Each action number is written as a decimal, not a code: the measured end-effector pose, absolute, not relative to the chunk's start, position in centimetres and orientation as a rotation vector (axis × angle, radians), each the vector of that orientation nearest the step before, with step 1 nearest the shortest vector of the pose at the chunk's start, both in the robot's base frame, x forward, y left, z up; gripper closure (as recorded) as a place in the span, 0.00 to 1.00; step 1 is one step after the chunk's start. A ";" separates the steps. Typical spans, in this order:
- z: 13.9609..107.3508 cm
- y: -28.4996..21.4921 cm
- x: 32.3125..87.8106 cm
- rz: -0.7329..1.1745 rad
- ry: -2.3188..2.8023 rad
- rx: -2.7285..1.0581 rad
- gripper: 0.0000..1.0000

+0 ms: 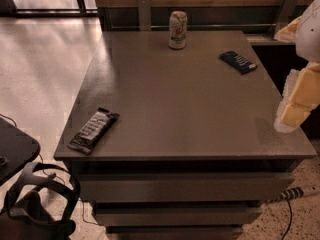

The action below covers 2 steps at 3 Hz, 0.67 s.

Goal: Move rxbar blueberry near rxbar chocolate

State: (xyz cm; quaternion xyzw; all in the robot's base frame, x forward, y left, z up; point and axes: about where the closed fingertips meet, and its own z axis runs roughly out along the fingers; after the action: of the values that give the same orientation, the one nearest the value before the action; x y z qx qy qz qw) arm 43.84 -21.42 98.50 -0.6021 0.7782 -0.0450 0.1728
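Observation:
The rxbar blueberry (238, 62), a small flat bar in a dark navy wrapper with pale lettering, lies at the far right of the grey table top (185, 104). The rxbar chocolate (93, 129), a longer black-brown bar with whitish lettering, lies near the front left corner, angled. The two bars are far apart. My gripper (291, 115) is at the right edge of the view, a pale yellow-white shape over the table's right edge, below and to the right of the blueberry bar, touching neither bar.
A white drink can (177, 30) stands upright at the back middle of the table. The table has drawers (180, 186) at the front. A headset (37, 199) lies on the floor at the lower left, and a power strip (295, 192) at the lower right.

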 end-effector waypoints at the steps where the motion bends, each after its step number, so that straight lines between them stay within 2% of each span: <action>1: 98.5 -21.5 44.1 -0.125 2.208 -1.700 0.00; 2: 98.4 -22.7 46.6 -0.098 2.214 -1.633 0.00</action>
State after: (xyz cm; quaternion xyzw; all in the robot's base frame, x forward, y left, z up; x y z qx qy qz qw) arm 46.56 -22.69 98.36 -0.5821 0.7890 -0.0350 0.1933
